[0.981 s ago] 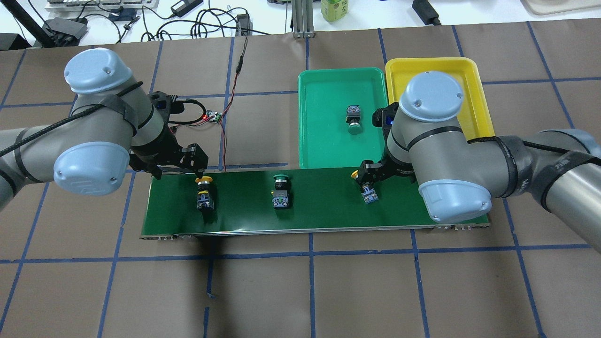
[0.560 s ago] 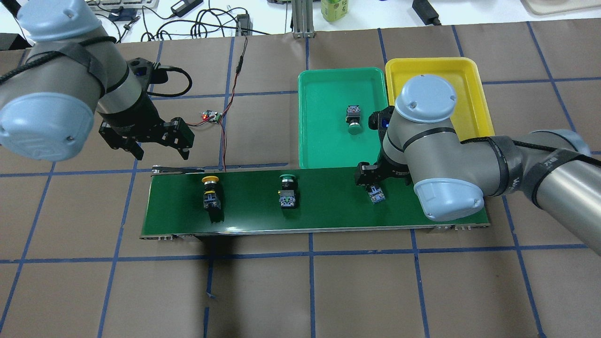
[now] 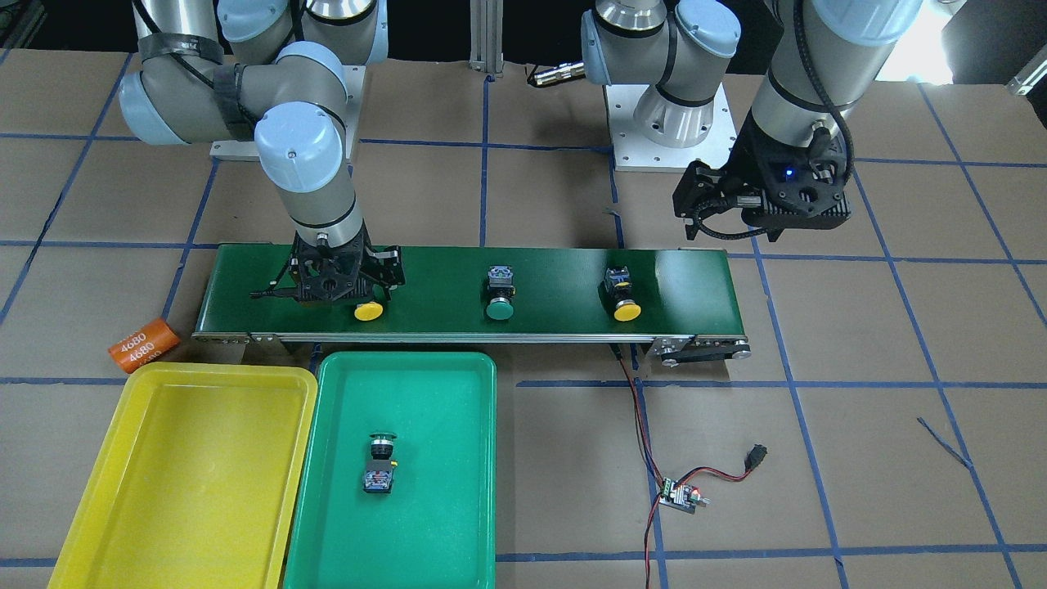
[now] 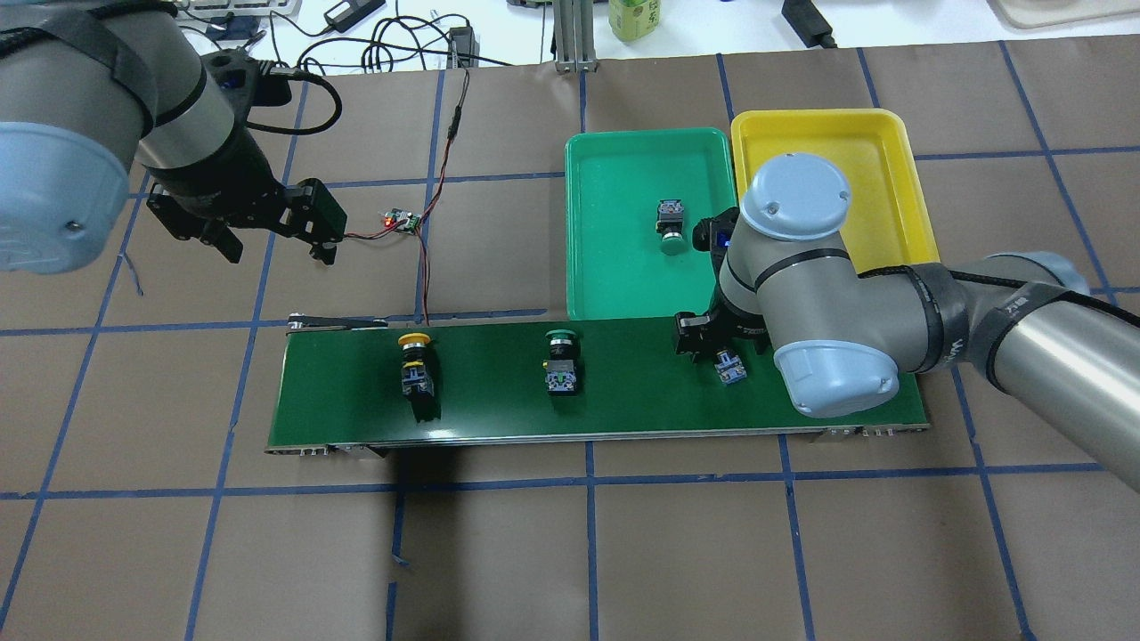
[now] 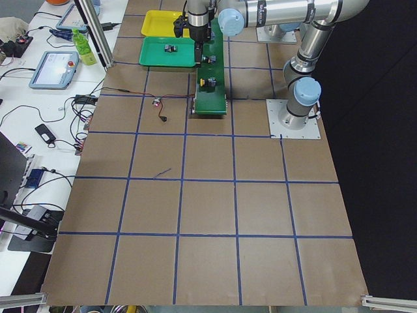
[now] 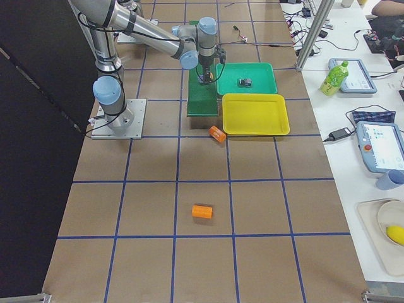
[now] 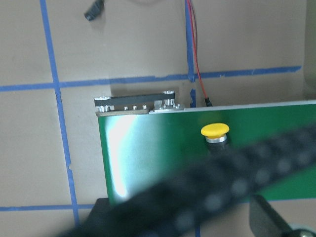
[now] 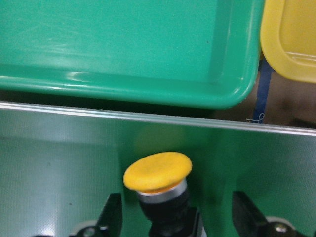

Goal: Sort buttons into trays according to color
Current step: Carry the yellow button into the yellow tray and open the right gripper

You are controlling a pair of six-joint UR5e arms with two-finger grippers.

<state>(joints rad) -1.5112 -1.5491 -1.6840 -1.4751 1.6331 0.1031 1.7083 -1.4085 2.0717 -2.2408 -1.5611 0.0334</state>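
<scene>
Three buttons lie on the dark green belt (image 4: 499,401): a yellow one (image 4: 416,344) at the left, a green one (image 4: 561,338) in the middle, and a yellow one (image 8: 158,171) at the right. My right gripper (image 4: 710,343) is low over that right button, open, with a finger (image 8: 111,217) on each side of its neck and a gap between. One more green button (image 4: 670,224) lies in the green tray (image 4: 614,285). The yellow tray (image 4: 882,151) holds nothing. My left gripper (image 4: 276,245) hangs open and holds nothing, above the table beyond the belt's left end.
A small circuit board (image 4: 403,220) with red and black wires lies beyond the belt, near my left gripper. An orange cylinder (image 3: 144,344) lies beside the yellow tray, another (image 6: 203,211) farther out. Cables and a bottle (image 4: 637,18) line the far edge.
My left arm has risen and pulled back from the belt's left end toward the far left. The buttons on the belt have drifted right, and my right gripper has lowered over the right yellow one.
</scene>
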